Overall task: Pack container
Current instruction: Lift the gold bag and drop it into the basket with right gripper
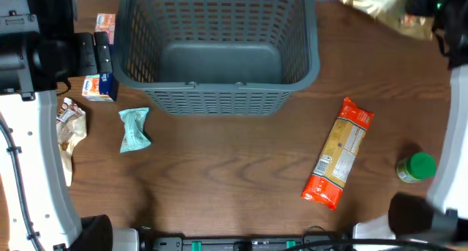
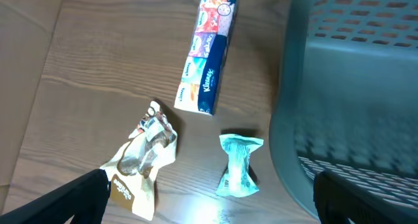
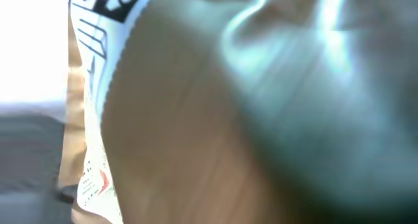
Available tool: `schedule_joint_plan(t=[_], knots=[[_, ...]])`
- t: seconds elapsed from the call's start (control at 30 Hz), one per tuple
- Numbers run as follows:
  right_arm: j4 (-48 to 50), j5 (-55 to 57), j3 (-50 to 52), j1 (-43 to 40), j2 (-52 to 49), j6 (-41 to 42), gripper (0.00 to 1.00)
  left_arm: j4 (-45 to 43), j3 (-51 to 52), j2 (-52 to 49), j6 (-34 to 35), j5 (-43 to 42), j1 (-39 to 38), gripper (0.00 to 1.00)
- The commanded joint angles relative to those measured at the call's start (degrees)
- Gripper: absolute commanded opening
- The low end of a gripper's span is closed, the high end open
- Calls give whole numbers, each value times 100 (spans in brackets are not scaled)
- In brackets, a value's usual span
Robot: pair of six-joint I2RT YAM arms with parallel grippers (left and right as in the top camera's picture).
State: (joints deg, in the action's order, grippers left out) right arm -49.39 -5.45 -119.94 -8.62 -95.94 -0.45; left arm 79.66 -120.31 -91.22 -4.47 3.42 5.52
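The grey-blue slotted container (image 1: 219, 97) stands at the table's back centre with nothing in it; its wall shows in the left wrist view (image 2: 307, 119). My left gripper (image 1: 104, 59) is open and empty (image 2: 209, 201), hovering left of the container above a Kleenex tissue pack (image 2: 208, 54), a teal packet (image 2: 238, 166) and a gold-and-white packet (image 2: 140, 162). My right gripper (image 1: 411, 13) holds a gold snack packet (image 1: 376, 4) raised at the back right, beside the container. That packet fills the blurred right wrist view (image 3: 170, 119) and hides the fingers.
An orange pasta packet (image 1: 340, 152) lies right of centre. A green-lidded jar (image 1: 417, 167) stands at the right edge. The teal packet (image 1: 134, 129), tissue pack (image 1: 102, 84) and gold-and-white packet (image 1: 71, 126) lie at the left.
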Motion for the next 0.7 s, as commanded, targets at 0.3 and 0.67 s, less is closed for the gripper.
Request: schedule_joint_plan(t=[0.3,0.67], knots=[[673,-225,-199,2365,50,-726,1,70,13,55,52,26,31,99],[-472,-245,-197,3355,-1495,-481,1,76,13,55,50,26,31,99]])
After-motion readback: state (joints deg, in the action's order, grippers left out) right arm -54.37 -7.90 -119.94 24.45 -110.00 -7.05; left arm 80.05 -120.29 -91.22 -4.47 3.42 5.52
